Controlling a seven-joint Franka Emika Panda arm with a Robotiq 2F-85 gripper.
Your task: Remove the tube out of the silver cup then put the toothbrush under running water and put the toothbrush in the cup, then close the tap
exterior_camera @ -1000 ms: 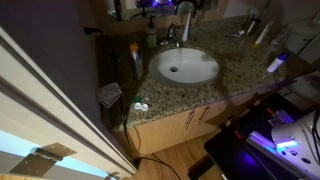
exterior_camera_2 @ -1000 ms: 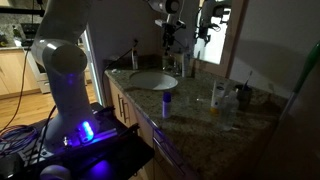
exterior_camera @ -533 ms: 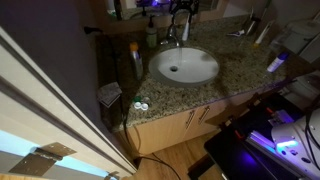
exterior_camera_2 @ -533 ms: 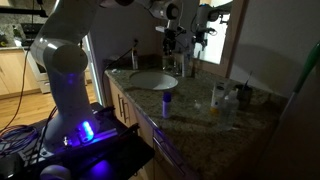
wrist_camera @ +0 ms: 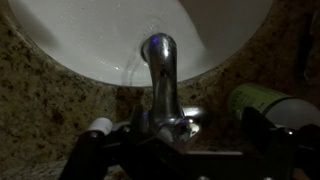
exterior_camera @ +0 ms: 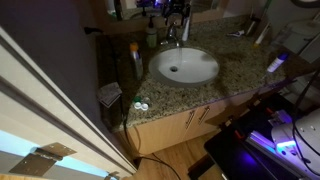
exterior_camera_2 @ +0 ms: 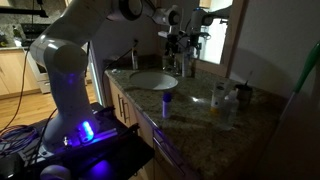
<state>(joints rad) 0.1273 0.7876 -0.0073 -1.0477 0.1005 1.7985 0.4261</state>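
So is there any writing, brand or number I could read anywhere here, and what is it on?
No text can be read in any view.
Bottle next to the tap, wrist view: pale label, too blurred to read.
Amber bottle, in an exterior view: any label is too small to read.
Pale packet near it: any print is too small to read.

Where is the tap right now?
In the wrist view the tap stands mid-frame on the granite at the rim of the white basin, spout reaching over the bowl, with a bottle just to its right in that picture.
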